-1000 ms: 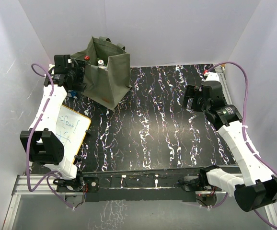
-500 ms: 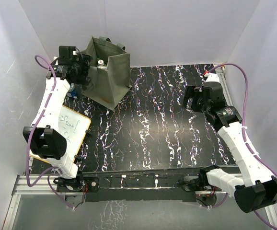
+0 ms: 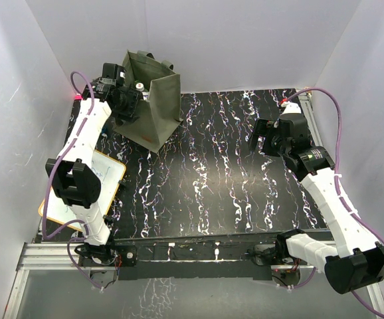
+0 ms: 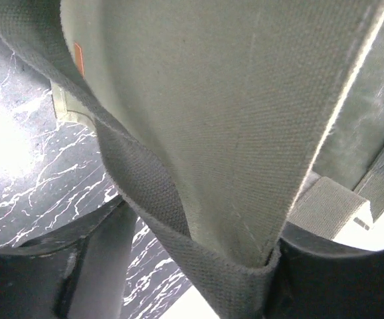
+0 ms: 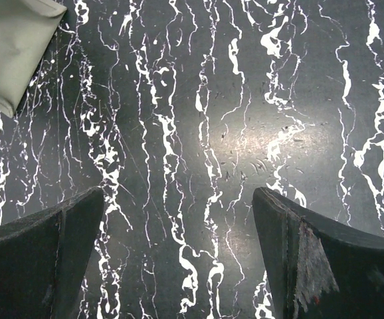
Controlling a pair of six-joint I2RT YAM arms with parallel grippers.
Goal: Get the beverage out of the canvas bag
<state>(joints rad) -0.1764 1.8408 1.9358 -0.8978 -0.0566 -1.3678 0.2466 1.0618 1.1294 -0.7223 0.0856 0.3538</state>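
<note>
The olive-grey canvas bag (image 3: 153,105) stands open at the back left of the table. A white bottle cap (image 3: 139,87) shows inside its mouth; the rest of the beverage is hidden. My left gripper (image 3: 127,105) is at the bag's left rim. In the left wrist view the bag's fabric (image 4: 232,100) fills the frame. A strap handle (image 4: 145,193) runs between the jaws of my left gripper (image 4: 205,266), which stand half open. My right gripper (image 3: 262,141) hovers open and empty over the table, also in the right wrist view (image 5: 179,259). A bag corner (image 5: 12,53) shows at the top left there.
A whiteboard with an orange rim (image 3: 115,174) lies at the left front, partly under the left arm. White walls close in the table at the back and on both sides. The black marbled tabletop (image 3: 218,173) spans between the arms.
My left gripper has moved right, from beside the bag's left side to its rim, covering the red cap seen earlier. The right gripper has shifted slightly left.
</note>
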